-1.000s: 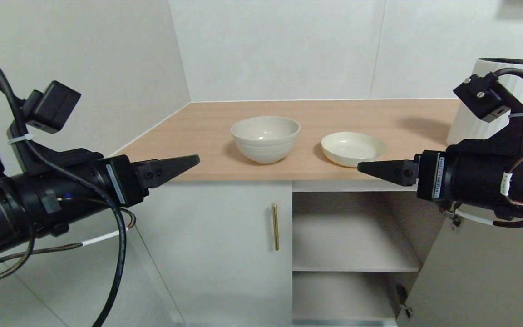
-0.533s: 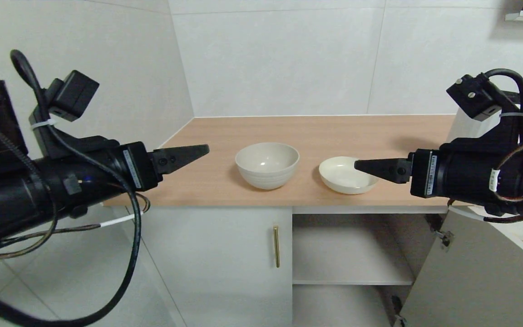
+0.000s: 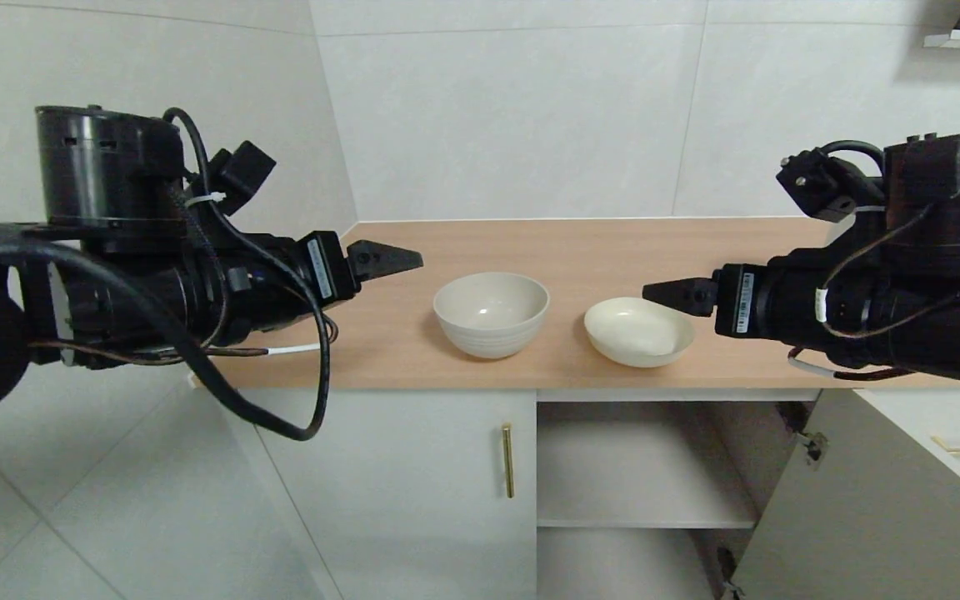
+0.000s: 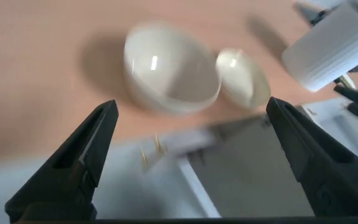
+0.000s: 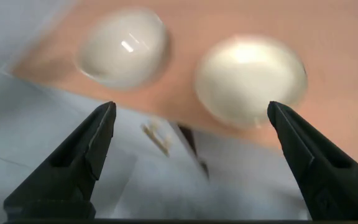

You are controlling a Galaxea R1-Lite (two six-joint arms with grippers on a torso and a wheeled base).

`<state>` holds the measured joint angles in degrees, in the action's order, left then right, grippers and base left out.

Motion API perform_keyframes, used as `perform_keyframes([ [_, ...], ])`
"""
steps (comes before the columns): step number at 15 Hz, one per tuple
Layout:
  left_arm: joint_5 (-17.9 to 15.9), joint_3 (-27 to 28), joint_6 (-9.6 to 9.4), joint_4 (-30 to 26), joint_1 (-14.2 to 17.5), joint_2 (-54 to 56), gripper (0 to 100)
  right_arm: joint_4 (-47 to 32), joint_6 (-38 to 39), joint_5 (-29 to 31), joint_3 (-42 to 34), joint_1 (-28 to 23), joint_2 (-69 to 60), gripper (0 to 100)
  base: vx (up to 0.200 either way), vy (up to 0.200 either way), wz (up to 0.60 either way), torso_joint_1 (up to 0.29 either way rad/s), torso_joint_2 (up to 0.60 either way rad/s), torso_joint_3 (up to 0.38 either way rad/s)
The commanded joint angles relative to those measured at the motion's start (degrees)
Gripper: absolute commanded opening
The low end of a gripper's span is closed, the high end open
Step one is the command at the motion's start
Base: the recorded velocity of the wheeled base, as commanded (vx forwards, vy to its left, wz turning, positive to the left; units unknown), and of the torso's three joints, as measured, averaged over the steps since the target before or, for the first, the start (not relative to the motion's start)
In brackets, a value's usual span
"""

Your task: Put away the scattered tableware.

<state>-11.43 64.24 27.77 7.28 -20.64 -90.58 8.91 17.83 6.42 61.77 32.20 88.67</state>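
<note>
Your left end effector [image 3: 401, 260] and right end effector [image 3: 663, 293] have both drawn in over the worktop [image 3: 580, 250], fingers spread and empty. The bowl [image 3: 491, 312] and shallow dish [image 3: 638, 332] sit untouched at centre frame, so you are likely lining up the first grasps.

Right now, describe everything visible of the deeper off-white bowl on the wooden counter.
The deep, round, off-white, ceramic-looking bowl stands upright and empty on the light wooden countertop, near its front edge, above the closed white cabinet door. Faint horizontal ridges ring its outer wall; its glossy inside shows a light spot. A shallower cream dish sits apart on its right. Only the countertop touches it; the left gripper hovers to its left, jaws open.
</note>
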Motion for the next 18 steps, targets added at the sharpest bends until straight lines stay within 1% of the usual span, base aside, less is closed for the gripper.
perform_keyframes([
  [1, -1.0, 9.8, 6.33, -11.7, 0.0, -2.6, 100, -8.4, 5.2, 1.4, 7.8, -0.2, 2.6, 100, 0.0, 0.0, 0.0, 0.0, 0.0, 0.0],
  [2, -1.6, 12.7, 8.62, -15.2, 0.0, -4.3, 100, -9.9, 6.0, 1.7, 8.9, -0.2, 2.8, 100, 0.0, 0.0, 0.0, 0.0, 0.0, 0.0],
  [3, -1.6, 14.0, 10.46, -15.6, -0.1, -6.3, 100, -14.4, 7.6, 4.6, 12.0, -0.9, 4.8, 100, 0.0, 0.0, 0.0, 0.0, 0.0, 0.0],
  [4, -1.1, 15.0, 12.48, -15.5, -0.4, -8.7, 100, -15.2, 8.4, 7.7, 13.3, -1.3, 6.6, 100, 0.0, 0.0, 0.0, 0.0, 0.0, 0.0],
  [5, -0.9, 15.6, 13.1, -15.5, -0.5, -10.2, 100, -15.1, 8.8, 9.6, 13.6, -1.6, 7.6, 100, 0.0, 0.0, 0.0, 0.0, 0.0, 0.0],
  [8, -0.4, 15.7, 13.27, -13.9, -0.5, -13.8, 100, -15.0, 8.8, 9.9, 13.4, -1.9, 7.8, 100, 0.0, 0.0, 0.0, 0.0, 0.0, 0.0],
  [9, 0.7, 15.7, 13.8, -12.1, -0.5, -15.1, 100, -15.0, 8.9, 9.8, 13.3, -2.0, 7.8, 100, 0.0, 0.0, 0.0, 0.0, 0.0, 0.0],
  [10, 3.2, 16.7, 15.91, -9.2, -0.8, -18.6, 100, -15.0, 8.9, 9.7, 13.2, -2.0, 7.8, 100, 0.0, 0.0, 0.0, 0.0, 0.0, 0.0],
  [15, 3.4, 19.1, 16.26, -9.2, -1.6, -23.6, 100, -14.9, 8.8, 9.7, 12.8, -2.0, 7.9, 100, 0.0, 0.0, 0.0, 0.0, 0.0, 0.0],
  [18, 3.7, 19.9, 16.88, -9.0, -2.2, -25.4, 100, -14.9, 8.8, 9.7, 12.7, -2.0, 7.8, 100, 0.0, 0.0, 0.0, 0.0, 0.0, 0.0],
])
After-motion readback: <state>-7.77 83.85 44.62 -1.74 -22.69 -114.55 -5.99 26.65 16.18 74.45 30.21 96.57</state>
